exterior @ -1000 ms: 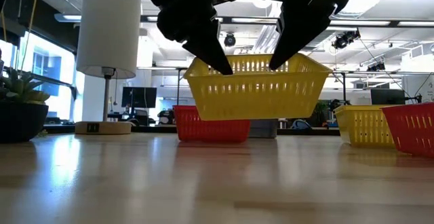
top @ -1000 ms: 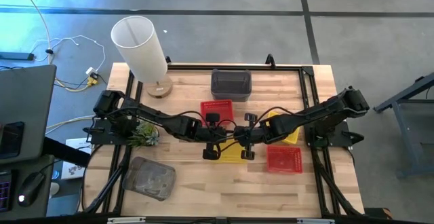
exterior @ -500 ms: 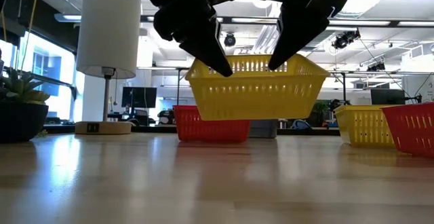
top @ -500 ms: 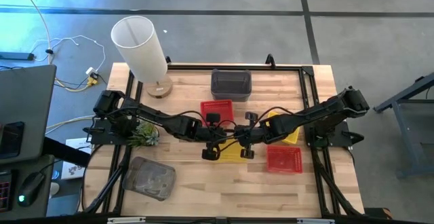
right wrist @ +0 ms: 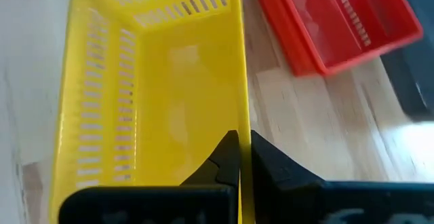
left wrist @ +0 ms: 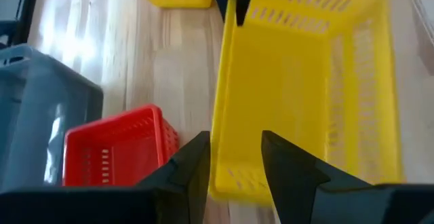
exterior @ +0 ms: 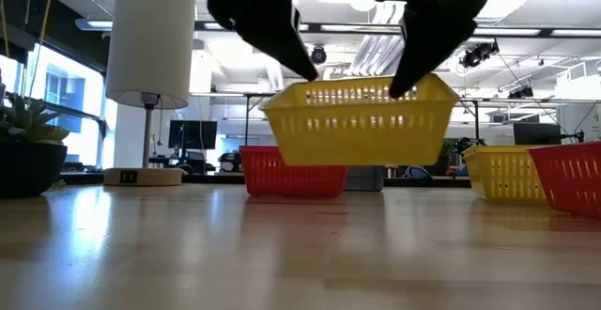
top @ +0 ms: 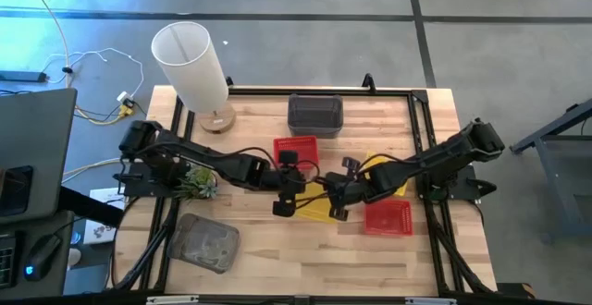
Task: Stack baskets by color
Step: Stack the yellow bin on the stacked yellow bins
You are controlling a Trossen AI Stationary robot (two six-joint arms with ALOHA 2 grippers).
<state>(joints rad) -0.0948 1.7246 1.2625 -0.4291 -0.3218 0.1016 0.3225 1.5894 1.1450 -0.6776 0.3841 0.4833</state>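
Above table (top: 277,259): left gripper (left wrist: 234,159) now spread, off rim; right gripper (right wrist: 243,157) pinches yellow basket (exterior: 357,127), now tilted.

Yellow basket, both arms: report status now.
Left gripper open astride yellow basket rim. Right gripper shut on same rim; basket airborne. Red basket behind; path clear.

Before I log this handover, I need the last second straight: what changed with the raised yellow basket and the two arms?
The left gripper opened its fingers, which now straddle the yellow basket's wall without clamping it. The basket shifted slightly toward the right arm's side and tilted, carried by the right gripper, which stays shut on its rim. The other baskets, lamp and plant stayed put.
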